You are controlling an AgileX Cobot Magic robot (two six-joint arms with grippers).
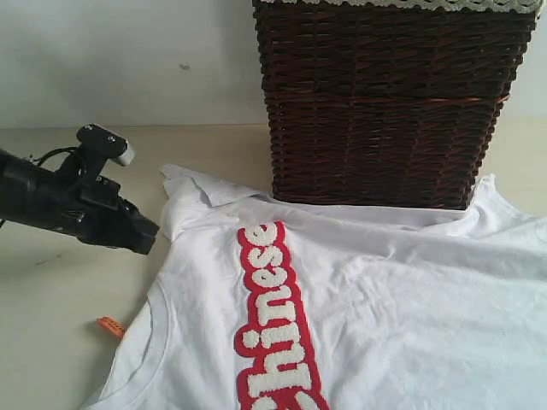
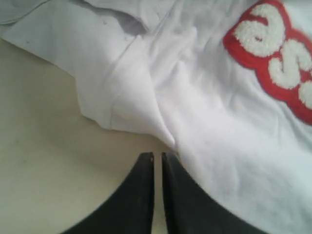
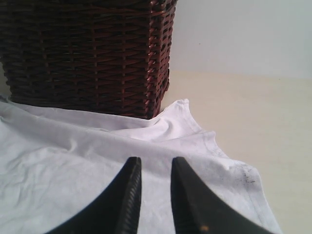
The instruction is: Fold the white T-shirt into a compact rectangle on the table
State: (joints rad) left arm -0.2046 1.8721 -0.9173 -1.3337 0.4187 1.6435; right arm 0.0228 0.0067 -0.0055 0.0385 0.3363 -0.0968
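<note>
Exterior view, white T-shirt point(image 1: 410, 290) spread out, lightly wrinkled

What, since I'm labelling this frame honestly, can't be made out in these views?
- Exterior view: white T-shirt runs off the bottom and right edges, cutting its lettering.
- Exterior view: wicker basket hides the shirt's far edge.
- Exterior view: orange tag too small to read.
- Left wrist view: whether the left gripper pinches fabric; its tips block the contact.
- Right gripper: outside the exterior view's frame.
</note>
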